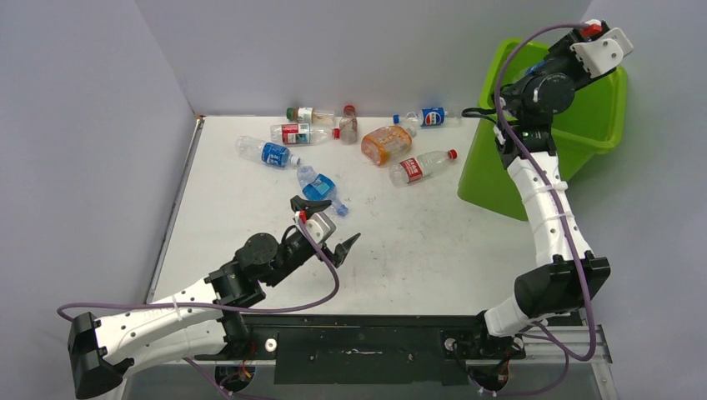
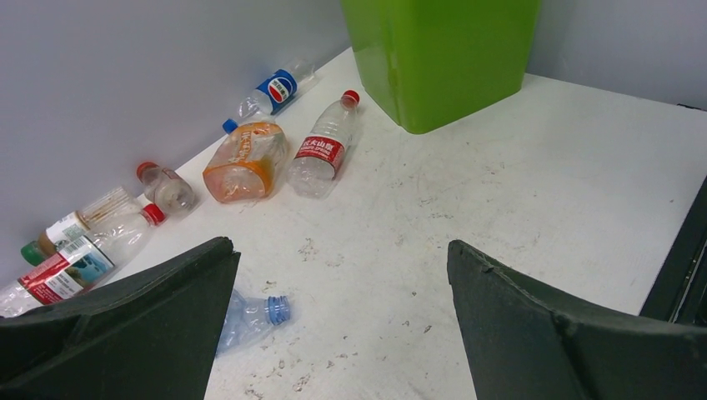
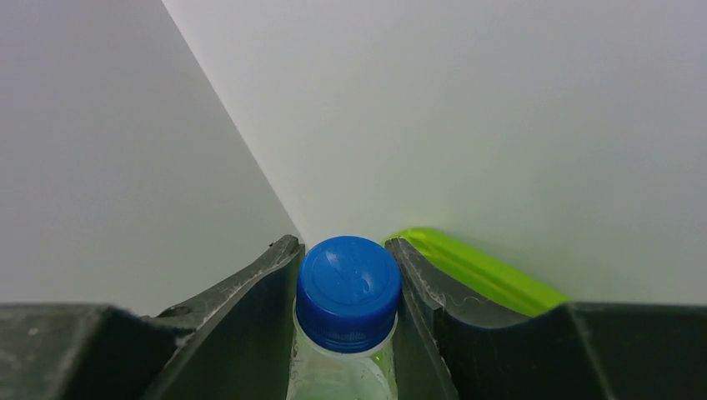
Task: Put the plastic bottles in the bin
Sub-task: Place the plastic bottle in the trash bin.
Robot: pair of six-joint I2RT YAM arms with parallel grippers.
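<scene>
White, scuffed surface [image 1: 417,250] with plain grey walls on 3 sides carries 8 plastic bottles, and the lime-green bin [image 1: 602,117] stands at its far right corner.

Along the far edge lie a green-capped bottle [image 1: 304,114], a small red-capped bottle [image 1: 348,125] and a blue-labelled cola bottle [image 1: 429,117]. Just nearer are a red-labelled bottle [image 1: 296,132], an orange bottle [image 1: 386,143] and a red-capped clear bottle [image 1: 421,167], whose cap points toward the bin. A blue-labelled bottle [image 1: 268,152] lies toward the left edge. A crushed blue-labelled bottle [image 1: 321,187] lies nearest the middle, its blue cap toward the near edge.

The left fingers [image 1: 346,246] are spread wide and hold nothing. They are held well above the middle of the surface, and the crushed bottle shows at the inner edge of 1 finger in the left wrist view.

The right arm [image 1: 546,208] reaches up at the bin. The right fingers [image 3: 258,300] are closed on the neck of a blue-capped bottle [image 3: 348,287], a clear 1 standing cap up between them, with the bin's green rim just behind.
</scene>
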